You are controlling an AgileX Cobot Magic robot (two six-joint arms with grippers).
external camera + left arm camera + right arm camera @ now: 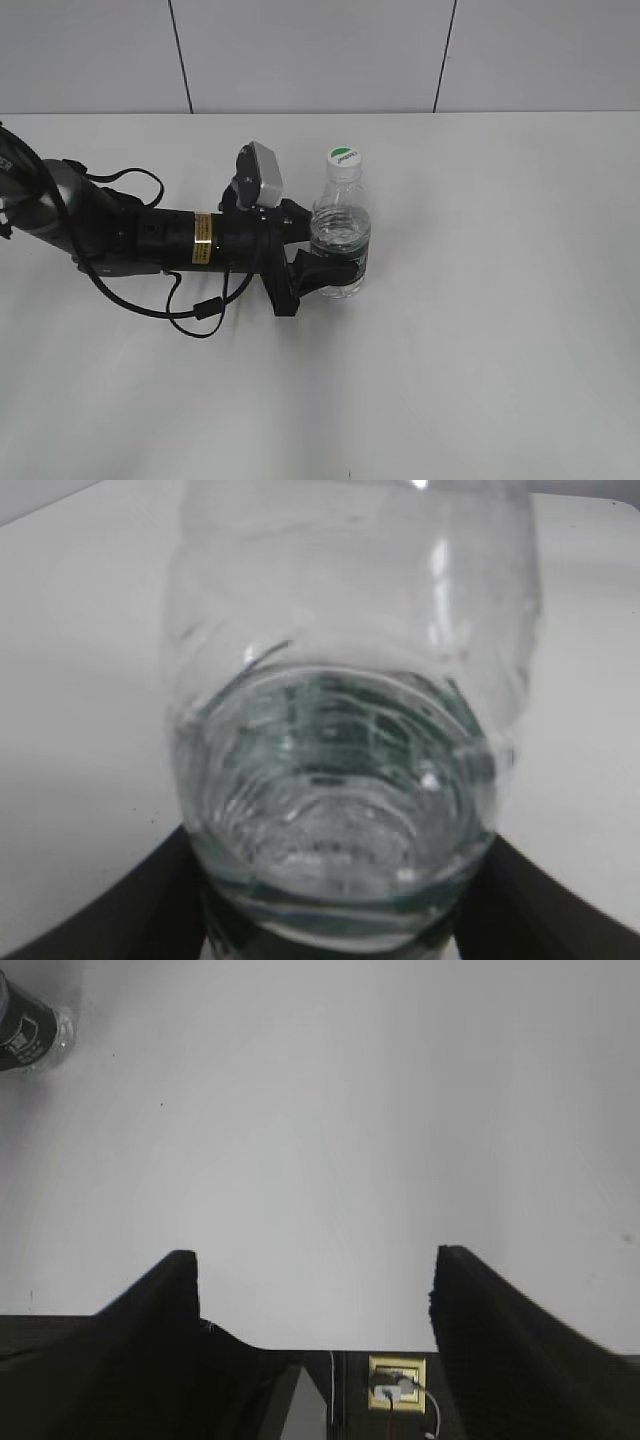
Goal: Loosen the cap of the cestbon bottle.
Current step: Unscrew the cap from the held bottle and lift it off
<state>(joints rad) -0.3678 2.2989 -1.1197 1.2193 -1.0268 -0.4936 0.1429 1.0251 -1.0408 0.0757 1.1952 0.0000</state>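
Bottle upright on the white table, a little right of centre in the exterior view; the cestbon bottle stood clear and partly filled, dark green label band low on its body; the cap sat on the neck, white with a green patch on top; left gripper reached in from the left, lying low along the table, its black fingers pinched on the bottle's lower body at the label band; left wrist view showed the bottle filling the frame between the two fingers, water line visible; cap well above the gripper, untouched; right gripper hung spread and empty above the table edge; in its view the bottle's base sat far off in the top left corner, well apart from it.
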